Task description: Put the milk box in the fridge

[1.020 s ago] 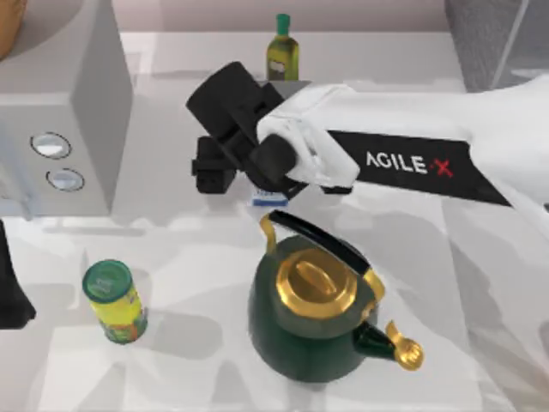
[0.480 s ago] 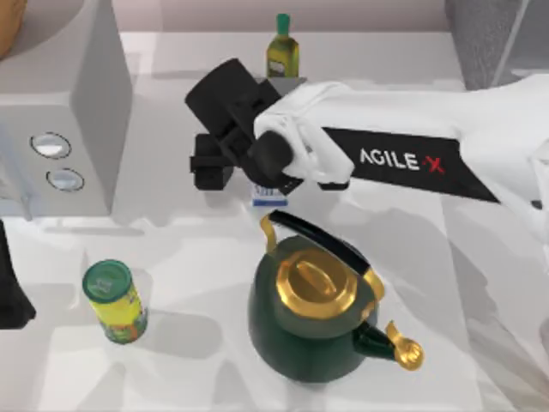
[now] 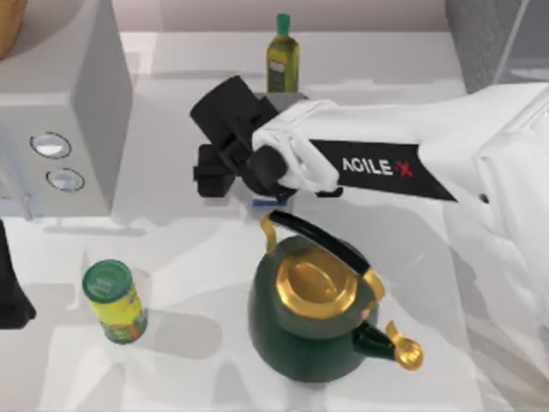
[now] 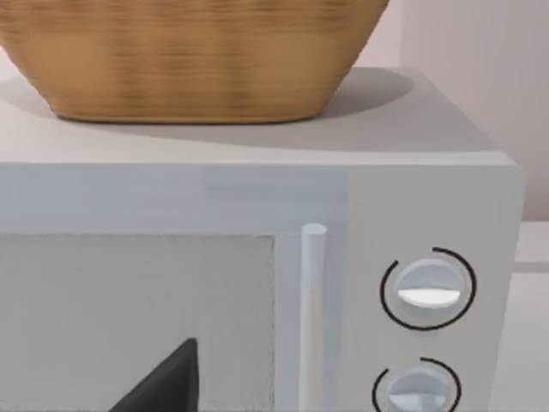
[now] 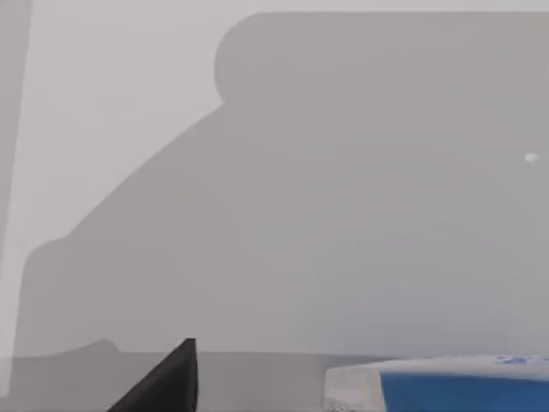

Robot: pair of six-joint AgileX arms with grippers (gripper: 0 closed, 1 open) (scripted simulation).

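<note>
top view shows my right arm stretched from the right side across the surface (image 3: pixel 171 232), its white forearm level and the black right gripper (image 3: pixel 225 167) above the milk box (image 3: pixel 262 202). of this box just a small blue-white edge peeks out below the wrist, just behind the kettle (image 3: pixel 313 313); whether the jaws are spread or pinching it, i cannot tell. the left arm (image 3: pixel 10 292) is parked at the left edge. i count one glossy dark-green kettle with a gold lid, one glass bottle (image 3: pixel 281 53), one round yellow can (image 3: pixel 113 302) with a green lid, one boxy light-grey microwave (image 3: pixel 60 103) with two round dials, one woven basket (image 4: pixel 189 51) on it, and one speckled dark-grey fridge (image 3: pixel 480 43) at the far right corner.
</note>
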